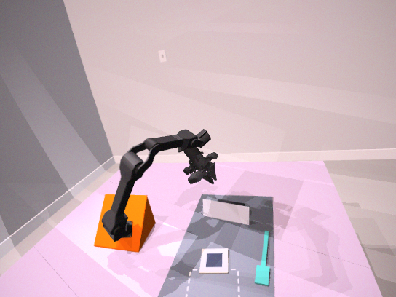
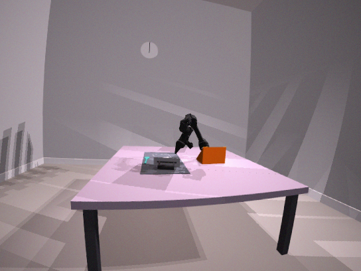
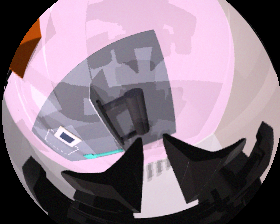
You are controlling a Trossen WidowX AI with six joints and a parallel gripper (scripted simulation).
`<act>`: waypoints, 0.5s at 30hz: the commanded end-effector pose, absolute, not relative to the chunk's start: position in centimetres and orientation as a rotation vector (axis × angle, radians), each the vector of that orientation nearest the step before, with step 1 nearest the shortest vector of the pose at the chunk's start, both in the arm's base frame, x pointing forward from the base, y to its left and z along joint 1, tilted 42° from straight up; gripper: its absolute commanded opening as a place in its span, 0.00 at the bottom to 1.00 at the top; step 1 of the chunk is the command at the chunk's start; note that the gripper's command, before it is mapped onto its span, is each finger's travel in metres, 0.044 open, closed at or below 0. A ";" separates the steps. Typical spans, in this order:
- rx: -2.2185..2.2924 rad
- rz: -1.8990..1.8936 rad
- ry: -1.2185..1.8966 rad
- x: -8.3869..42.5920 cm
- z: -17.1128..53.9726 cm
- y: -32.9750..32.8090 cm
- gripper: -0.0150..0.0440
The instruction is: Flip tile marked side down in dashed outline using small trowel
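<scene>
The grey mat [image 1: 236,242] [image 2: 184,171] [image 3: 160,65] lies flat on the pink worktop [image 1: 309,191] [image 2: 189,194] [image 3: 200,105]. Toward one end of the mat stands an upright pale panel [image 1: 226,212] [image 2: 176,162], with a dark frame [image 3: 137,110] on its outer side; whether the frame can hold anything, I cannot tell.

The tile [image 1: 214,260] [image 3: 66,136] lies flat on the mat, its dark marked square facing up. It overlaps one edge of the dashed outline [image 1: 239,283], with most of it lying on the panel side of that line. The teal trowel [image 1: 265,250] [image 2: 146,160] [image 3: 102,154] rests on the mat close to the long edge farther from the orange block [image 1: 142,205] [image 2: 214,155] [image 3: 27,47]; its handle points toward the panel end and its blade lies the other way.

A strip of mat separates the tile from the trowel, and a strip of worktop runs between the mat and the block. The trowel's blade stays inside the mat's edge.

The black arm [image 1: 125,187] [image 2: 199,135] reaches toward the mat's panel end, holding its gripper [image 1: 214,180] [image 2: 176,153] [image 3: 151,138] above the worktop, clear of the panel. Its fingers are slightly spread, with nothing pinched between them.
</scene>
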State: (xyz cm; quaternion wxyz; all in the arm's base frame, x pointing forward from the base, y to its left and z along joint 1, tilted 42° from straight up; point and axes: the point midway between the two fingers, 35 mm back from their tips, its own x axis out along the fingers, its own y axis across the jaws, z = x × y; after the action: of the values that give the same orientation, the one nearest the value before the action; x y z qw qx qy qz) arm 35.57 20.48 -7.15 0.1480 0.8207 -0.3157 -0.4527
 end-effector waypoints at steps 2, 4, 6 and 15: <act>2.230 -1.492 -0.951 35.7 -8.6 19.8 0.42; 2.175 -1.568 -0.971 35.6 -9.1 19.5 0.42; 2.118 -1.644 -0.991 35.5 -9.5 19.2 0.42; 1.955 -1.847 -1.050 35.0 -10.5 18.4 0.42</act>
State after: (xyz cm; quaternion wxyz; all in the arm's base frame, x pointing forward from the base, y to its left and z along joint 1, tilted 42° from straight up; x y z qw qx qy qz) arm 35.12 18.37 -10.48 0.1277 0.6822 -0.3613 -0.6227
